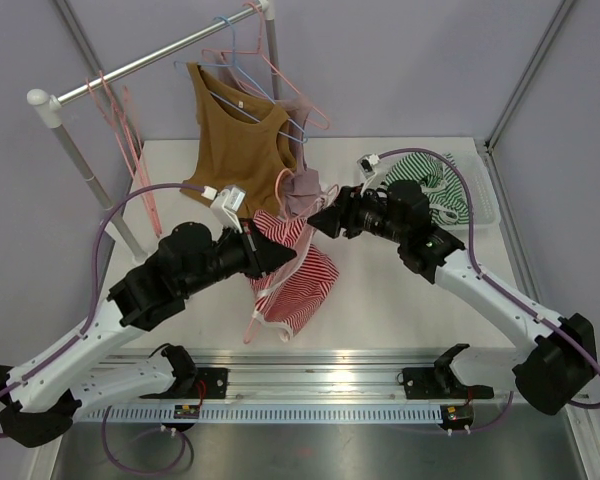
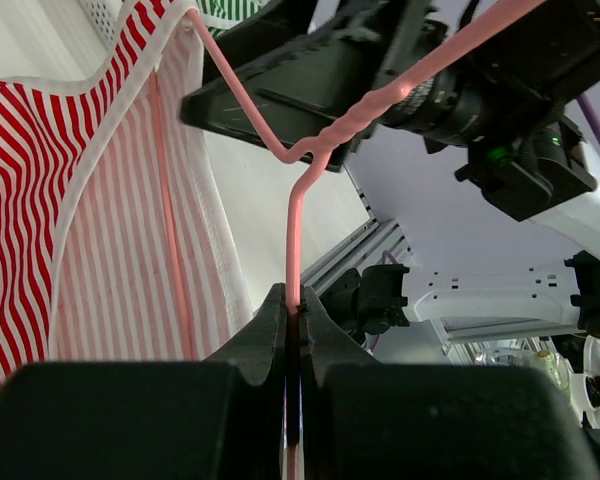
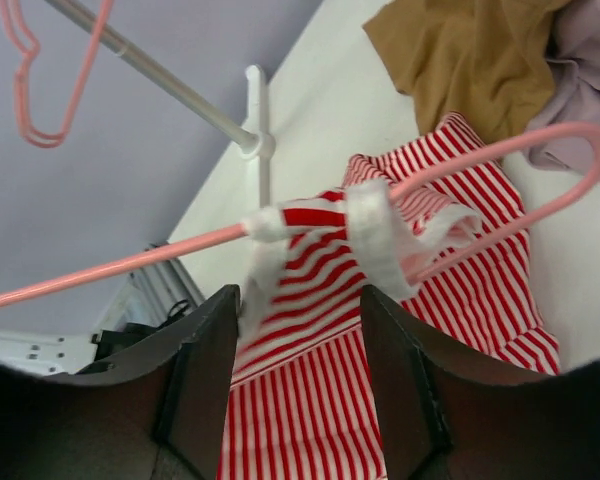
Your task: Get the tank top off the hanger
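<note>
Gripping the pink hanger (image 2: 292,230): the left gripper (image 2: 292,300) has its jaws closed tight on the wire just below the twisted neck. In the top view the left gripper (image 1: 288,255) sits mid-table, nose pointing right.

Right gripper (image 3: 300,300) has its jaws apart, nothing pinched. It faces the hanger's shoulder, where the white-edged strap (image 3: 375,235) of the red-striped tank top (image 3: 310,400) is bunched around the wire. The strap lies in line with the gap between the fingers (image 3: 200,380); can't tell if either touches it.

Tank top (image 1: 300,275) is on the hanger, one strap looped over the pink arm, body draped down onto the table (image 1: 380,300) between the two grippers, near of centre. The hanger's shoulder corner curves off to the right in the right wrist view.

Right gripper (image 1: 317,222) comes in from the right, nose-to-nose with the left one.

Other stuff: brown tank top (image 1: 235,135) hanging on the rail (image 1: 150,62) far left, mauve garment (image 1: 302,190) just far of the grippers, green-striped garment (image 1: 435,185) far right.
</note>
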Controlling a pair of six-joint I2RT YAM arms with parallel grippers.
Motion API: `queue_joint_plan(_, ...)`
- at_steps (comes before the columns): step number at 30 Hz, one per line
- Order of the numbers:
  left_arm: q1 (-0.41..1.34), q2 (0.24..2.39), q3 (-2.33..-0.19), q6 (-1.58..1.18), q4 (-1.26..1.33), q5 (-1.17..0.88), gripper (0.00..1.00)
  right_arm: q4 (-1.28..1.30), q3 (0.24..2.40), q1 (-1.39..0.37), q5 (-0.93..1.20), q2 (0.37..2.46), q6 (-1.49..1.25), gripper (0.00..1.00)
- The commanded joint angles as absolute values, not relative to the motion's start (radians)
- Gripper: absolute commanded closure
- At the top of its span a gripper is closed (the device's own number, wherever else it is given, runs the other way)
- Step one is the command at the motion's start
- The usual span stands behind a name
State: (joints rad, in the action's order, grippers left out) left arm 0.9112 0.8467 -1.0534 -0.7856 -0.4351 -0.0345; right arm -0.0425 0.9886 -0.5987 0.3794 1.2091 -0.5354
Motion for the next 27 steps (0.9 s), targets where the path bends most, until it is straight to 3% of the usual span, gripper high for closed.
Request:
queue_joint_plan(1,0.92,0.822,-1.062,-0.773,-0.339,-0.054,1.0,-0.041,1.046,-0.617,0.255,1.245,-0.471,0.44)
queue_joint_plan(4,0.922,0.819,-1.069,-0.761,-0.376,-0.031,1.0,-0.031,1.06,-0.617,0.216,1.253,-0.454,0.67)
queue_joint_plan(8,0.922,0.812,-1.092,-0.726,-0.469,0.07,1.0,-0.026,1.051,-0.617,0.189,1.232,-0.434,0.85)
queue_joint_plan(10,0.922,0.801,-1.097,-0.706,-0.498,0.103,1.0,-0.018,1.046,-0.617,0.164,1.223,-0.422,1.0)
queue_joint_plan(18,0.922,0.785,-1.115,-0.608,-0.532,-0.076,1.0,0.173,1.132,-0.563,-0.207,1.262,-0.357,1.0)
queue_joint_plan(27,0.922,0.767,-1.14,-0.586,-0.511,-0.16,1.0,0.212,1.195,-0.443,-0.005,1.408,-0.376,1.0)
